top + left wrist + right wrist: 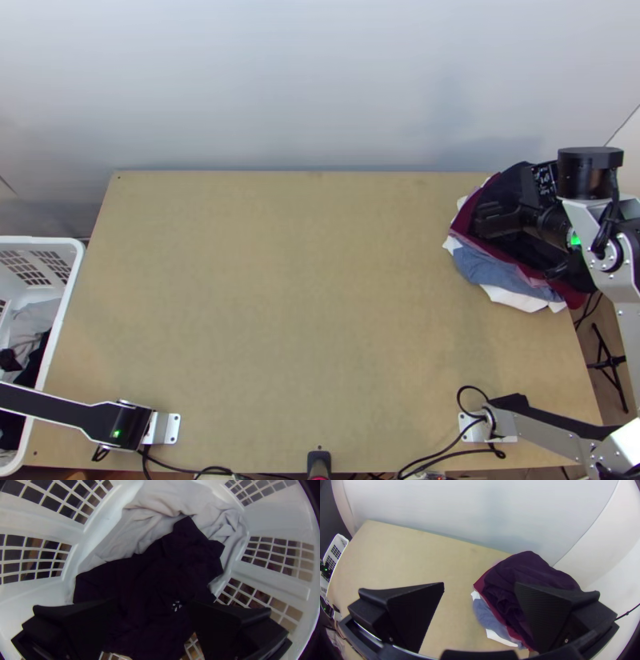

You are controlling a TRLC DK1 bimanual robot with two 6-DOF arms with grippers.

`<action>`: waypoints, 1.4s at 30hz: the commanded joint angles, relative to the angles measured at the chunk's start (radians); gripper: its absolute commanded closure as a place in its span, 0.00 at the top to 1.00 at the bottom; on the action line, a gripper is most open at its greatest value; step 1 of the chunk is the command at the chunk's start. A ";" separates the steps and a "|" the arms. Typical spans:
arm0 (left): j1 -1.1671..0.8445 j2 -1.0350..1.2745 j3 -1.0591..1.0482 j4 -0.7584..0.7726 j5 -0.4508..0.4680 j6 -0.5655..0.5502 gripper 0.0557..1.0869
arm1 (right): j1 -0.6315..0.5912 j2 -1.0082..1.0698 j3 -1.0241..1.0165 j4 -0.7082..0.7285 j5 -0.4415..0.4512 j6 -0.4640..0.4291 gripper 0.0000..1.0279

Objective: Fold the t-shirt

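A near-black t-shirt (153,576) lies bunched on pale grey cloth (123,543)

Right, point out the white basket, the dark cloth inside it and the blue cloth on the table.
White basket (40,241), top view: far rim.
Dark cloth (150,580), left wrist view: middle.
Blue cloth (484,268), top view: exposed left part.

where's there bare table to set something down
Bare table spans from the white basket across to the clothes pile, and back to the far edge. Crowded: the far right, with pile and right gripper, and the near edge, with arm bases and cables.
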 commanded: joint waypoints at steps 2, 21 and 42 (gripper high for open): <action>-0.009 0.126 0.030 0.113 0.001 -0.026 0.92 | 0.034 0.036 0.080 -0.051 0.042 0.034 0.96; -0.030 0.205 0.025 0.297 0.042 -0.058 0.33 | 0.056 0.043 0.102 -0.082 0.075 0.031 0.95; -0.033 -0.319 -0.038 -0.124 0.370 -0.311 0.04 | 0.108 0.053 0.091 -0.080 0.075 0.021 0.95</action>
